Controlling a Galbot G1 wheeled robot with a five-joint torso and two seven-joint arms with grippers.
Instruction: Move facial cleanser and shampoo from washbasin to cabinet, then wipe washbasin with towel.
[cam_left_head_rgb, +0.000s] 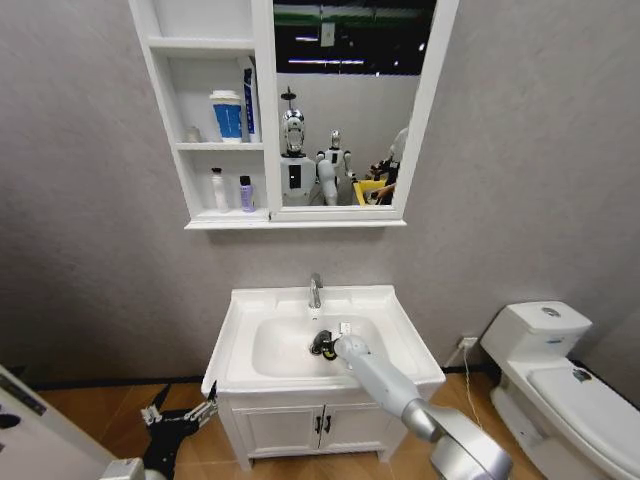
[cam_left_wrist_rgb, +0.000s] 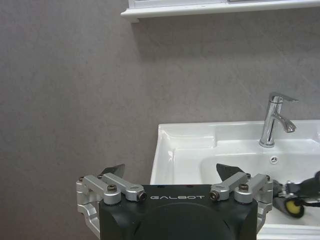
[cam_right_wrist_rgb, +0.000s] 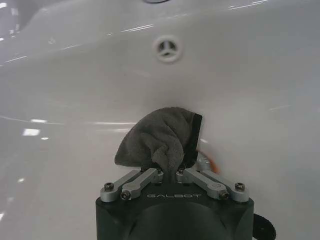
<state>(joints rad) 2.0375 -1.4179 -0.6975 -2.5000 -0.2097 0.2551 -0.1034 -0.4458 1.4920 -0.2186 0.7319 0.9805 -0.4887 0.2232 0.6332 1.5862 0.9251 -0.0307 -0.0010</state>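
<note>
My right pincer (cam_right_wrist_rgb: 170, 172) is clamping the grey towel (cam_right_wrist_rgb: 160, 137), bunched ahead of my fingertips against the white washbasin (cam_right_wrist_rgb: 75, 100) bowl, the overflow hole (cam_right_wrist_rgb: 167, 48) beyond. My left pincer (cam_left_wrist_rgb: 170, 175) is hanging open beside the basin's outer edge. The cabinet (cam_left_head_rgb: 262, 120) above is holding bottles (cam_left_head_rgb: 228, 116).
</note>
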